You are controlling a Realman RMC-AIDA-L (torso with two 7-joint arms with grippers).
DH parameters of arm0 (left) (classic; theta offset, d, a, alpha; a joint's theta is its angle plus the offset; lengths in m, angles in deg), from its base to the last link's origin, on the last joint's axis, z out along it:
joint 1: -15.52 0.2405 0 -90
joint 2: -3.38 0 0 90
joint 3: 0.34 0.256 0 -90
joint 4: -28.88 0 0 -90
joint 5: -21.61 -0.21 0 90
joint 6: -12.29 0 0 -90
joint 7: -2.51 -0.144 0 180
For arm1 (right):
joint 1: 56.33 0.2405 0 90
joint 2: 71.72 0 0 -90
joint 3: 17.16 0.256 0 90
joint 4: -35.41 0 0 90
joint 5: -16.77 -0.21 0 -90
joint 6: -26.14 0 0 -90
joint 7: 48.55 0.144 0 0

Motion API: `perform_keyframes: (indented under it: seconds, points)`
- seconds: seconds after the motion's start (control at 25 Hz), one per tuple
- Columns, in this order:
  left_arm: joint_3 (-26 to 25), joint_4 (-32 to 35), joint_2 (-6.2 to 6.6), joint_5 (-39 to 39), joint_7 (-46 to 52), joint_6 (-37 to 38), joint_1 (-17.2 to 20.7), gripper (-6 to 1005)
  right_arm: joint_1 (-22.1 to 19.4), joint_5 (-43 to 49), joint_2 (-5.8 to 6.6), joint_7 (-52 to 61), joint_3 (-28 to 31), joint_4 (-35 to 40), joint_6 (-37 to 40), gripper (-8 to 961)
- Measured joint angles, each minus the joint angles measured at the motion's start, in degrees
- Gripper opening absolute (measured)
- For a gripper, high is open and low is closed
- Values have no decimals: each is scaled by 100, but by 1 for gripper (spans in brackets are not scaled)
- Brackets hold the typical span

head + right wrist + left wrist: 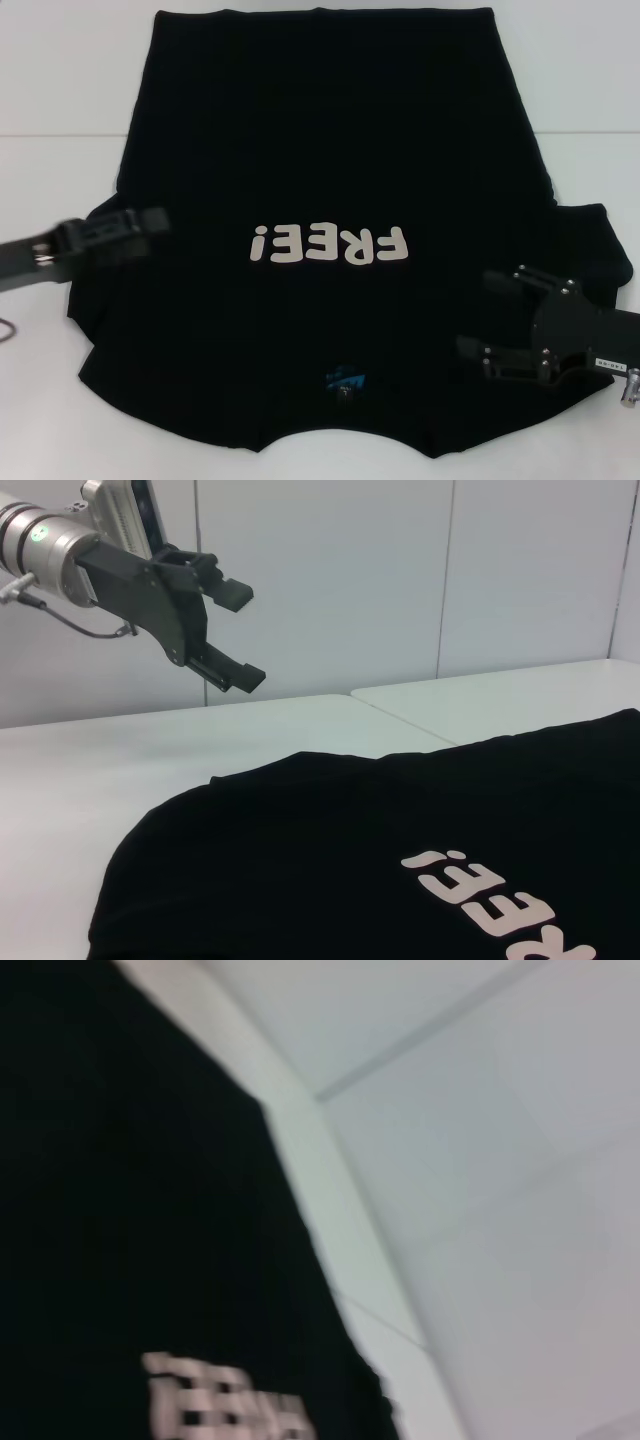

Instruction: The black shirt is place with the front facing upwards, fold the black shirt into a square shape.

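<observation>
Nearest the robot, the right pincer (490, 315) hovers over the black shirt (330, 150) at its right sleeve, its jaws wide apart and holding nothing. The blue neck label (343, 379) lies to that pincer's left, and the cream "FREE!" lettering (330, 243) sits between the two pincers. The left pincer (155, 222) hangs above the shirt's left sleeve, open and empty. Beyond both, the shirt spreads flat, front up, across the white tabletop (60, 90).

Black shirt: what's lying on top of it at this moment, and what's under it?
Nothing rests on the black shirt. The left gripper hangs open above it, as the right wrist view shows; the open right gripper is over its other side. The white table shows around it; beneath is covered.
</observation>
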Motion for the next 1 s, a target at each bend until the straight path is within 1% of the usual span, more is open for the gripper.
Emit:
perform_keyframes:
  seconds: [0.08, 0.2, 0.24, 0.4, 0.48, 0.52, 0.56, 0.76, 1.0]
  points:
    - [-67, 111, 47, -170, 424, -137, 23, 931, 0, 0, 1, 31, 0, 0, 3, 943]
    - [-282, 163, 143, -629, 892, -410, 39, 932, 0, 0, 6, 105, 0, 1, -11, 943]
    - [-320, 164, 153, -695, 929, -442, 40, 932, 1, 0, 7, 113, 0, 1, -22, 943]
    - [-482, 138, 163, -1133, 1027, -950, 56, 933, 25, 0, 8, 126, 0, 4, -35, 943]
    - [-464, 79, 150, -1203, 1034, -1255, 55, 932, 42, 0, 4, 130, 0, 4, -39, 943]
    - [-437, 48, 115, -1214, 1030, -1530, 45, 932, 57, 0, 0, 131, -1, 4, -39, 943]
    - [-437, 48, 115, -1214, 1030, -1530, 45, 932, 57, 0, 0, 131, -1, 4, -39, 943]
    - [-420, 10, 11, -1217, 966, -2162, 13, 932, 76, 0, 0, 133, 0, 4, -40, 943]
    - [-417, -196, -25, -1221, 793, -2562, -90, 932, 82, 0, 0, 133, -1, 4, -2, 943]
